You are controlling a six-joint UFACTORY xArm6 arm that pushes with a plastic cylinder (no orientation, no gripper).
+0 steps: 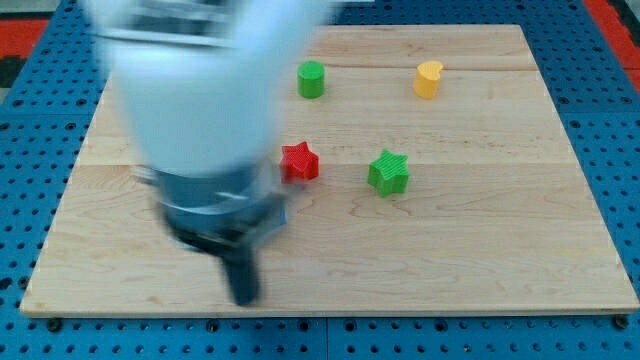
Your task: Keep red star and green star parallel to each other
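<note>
The red star point(299, 161) lies near the middle of the wooden board point(480, 240). The green star point(388, 172) lies to its right, slightly lower, with a gap between them. My arm is a large blurred white and dark shape over the view's left half. My tip point(243, 298) sits near the view's bottom, below and left of the red star, touching no block that I can see.
A green cylinder point(311, 79) and a yellow heart-like block point(428, 79) stand near the view's top. A small blue bit point(283, 212) shows at the arm's right edge. Blue pegboard surrounds the board.
</note>
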